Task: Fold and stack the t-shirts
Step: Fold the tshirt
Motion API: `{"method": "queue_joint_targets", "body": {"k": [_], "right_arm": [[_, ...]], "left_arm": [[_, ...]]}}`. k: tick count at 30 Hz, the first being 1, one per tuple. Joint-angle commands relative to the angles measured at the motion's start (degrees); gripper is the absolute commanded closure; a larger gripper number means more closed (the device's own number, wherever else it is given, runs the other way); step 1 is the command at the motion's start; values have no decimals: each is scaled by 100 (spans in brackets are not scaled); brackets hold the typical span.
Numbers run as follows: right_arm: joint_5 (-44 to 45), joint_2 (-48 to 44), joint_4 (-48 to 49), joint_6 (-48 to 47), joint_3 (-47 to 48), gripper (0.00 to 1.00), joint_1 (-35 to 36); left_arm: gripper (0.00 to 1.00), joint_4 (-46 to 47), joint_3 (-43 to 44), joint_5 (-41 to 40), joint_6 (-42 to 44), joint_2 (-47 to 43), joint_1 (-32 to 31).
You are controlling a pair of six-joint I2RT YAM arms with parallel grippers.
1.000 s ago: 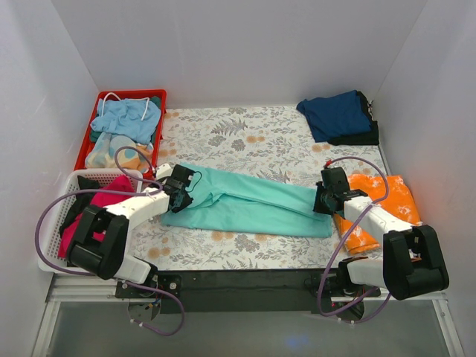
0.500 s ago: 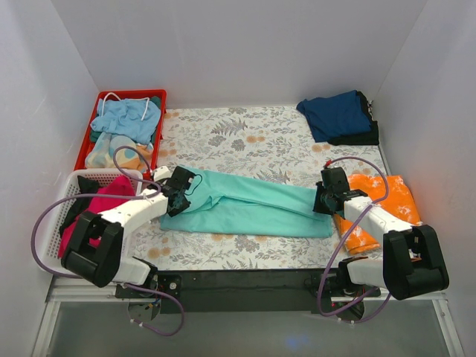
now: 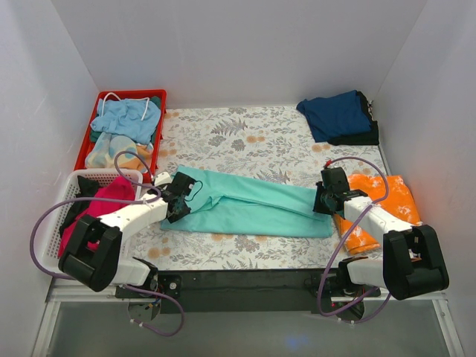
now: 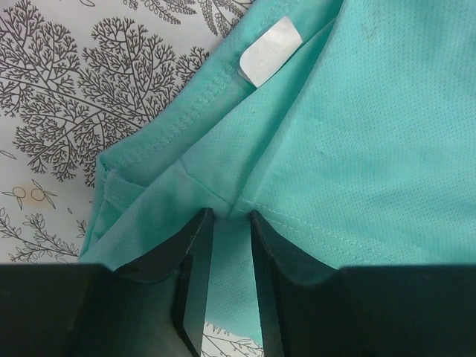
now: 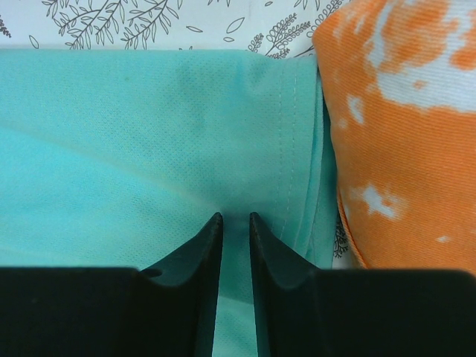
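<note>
The teal-green t-shirt (image 3: 253, 208) lies folded into a long band across the floral table cover. My left gripper (image 3: 178, 198) is closing on a fold at its left, collar end; in the left wrist view the cloth (image 4: 357, 134) is pinched between the gripper's (image 4: 227, 216) nearly closed jaws, by the white label (image 4: 266, 52). My right gripper (image 3: 321, 199) is shut on the band's right end near the hem; the right wrist view shows my gripper (image 5: 236, 217) on the teal cloth (image 5: 111, 149). A navy t-shirt (image 3: 336, 115) lies folded at the back right.
An orange-and-white mottled shirt (image 3: 383, 204) lies right of my right gripper and also shows in the right wrist view (image 5: 409, 134). A white basket (image 3: 56, 216) at the left holds a magenta shirt (image 3: 100, 204). A red basket (image 3: 88, 134) behind it holds light blue cloth. White walls enclose the table.
My left gripper has moved a little toward the near edge, dragging the shirt's left end with it. The right arm has not moved.
</note>
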Motion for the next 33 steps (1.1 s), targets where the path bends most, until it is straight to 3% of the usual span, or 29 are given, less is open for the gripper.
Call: {"method": "queue_joint_targets", "body": {"k": [1,11,18,24,27,33], "right_arm": [[85,-49,2,-88,-79,73,-11],[68,-40,-16,-97,-87,73,-11],[50,-49,-16,-97,-113,73,-11],[59,-66,-16,-123,-96,74,-11],[67,-84,-16,-123,-122,74,-20],[68,-84,-16,-106,-140,74,-11]], "left_arm": [[76,133,-115,-58,-133,147,-37],[81,-16,157,-488,-186,-64,-29],[97,-420,333,-909,-396,-204,-29],[99,-860,342,-1385,-889,-310,-29],[99,-650,342,-1149,-627,-388,-29],[96,712,307,-50,306,-924,-125]]}}
